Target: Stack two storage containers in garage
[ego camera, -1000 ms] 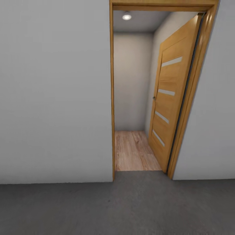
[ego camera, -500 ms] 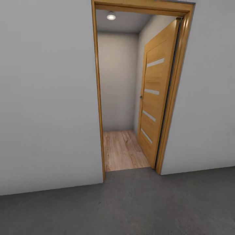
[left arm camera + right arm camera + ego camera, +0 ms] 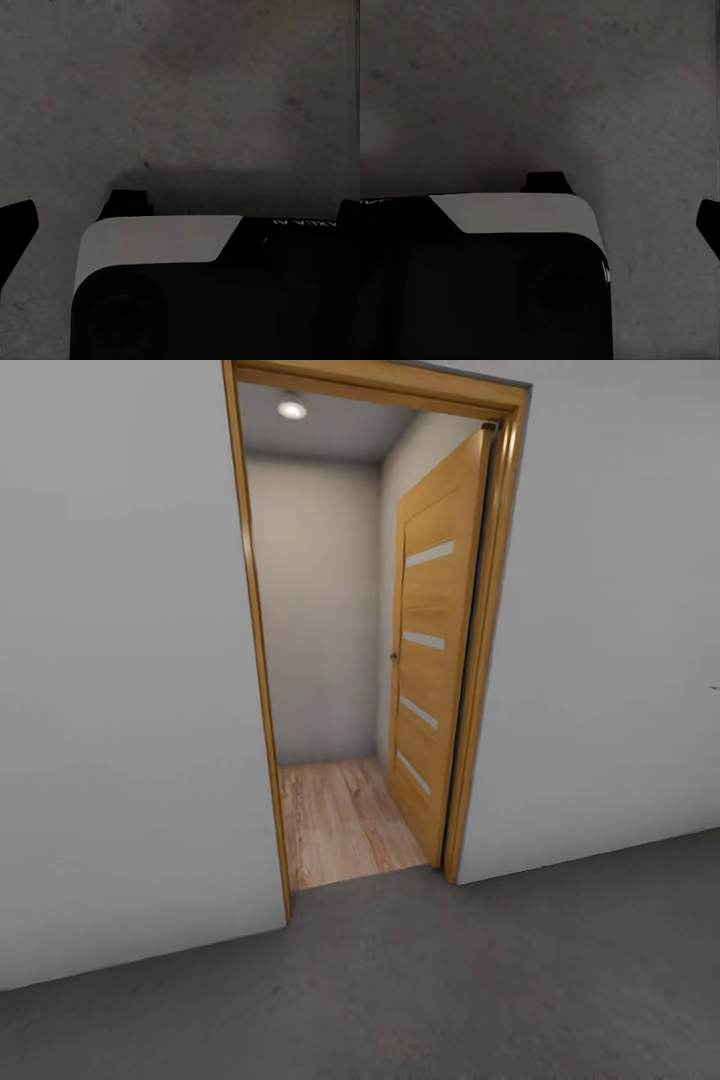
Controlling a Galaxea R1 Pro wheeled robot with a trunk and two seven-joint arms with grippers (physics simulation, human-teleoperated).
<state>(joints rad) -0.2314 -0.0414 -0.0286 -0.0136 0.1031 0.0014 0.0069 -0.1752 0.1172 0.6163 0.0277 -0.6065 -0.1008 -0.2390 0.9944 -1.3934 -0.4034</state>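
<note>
1. Storage containers aren't in sight; judged as light, stiff, slick plastic bins, best gripped by opposite rims.
2. Grey garage floor [image 3: 450, 980] fills the lower frame.
3. Open wooden door [image 3: 432, 650], centre-right, shows plank flooring [image 3: 340, 820].
4. Finger spread: wide for both grippers.

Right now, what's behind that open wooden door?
Behind the open door a pale side wall shows above it; the rest is covered by the door. Light wood plank flooring lies beside it.
</note>
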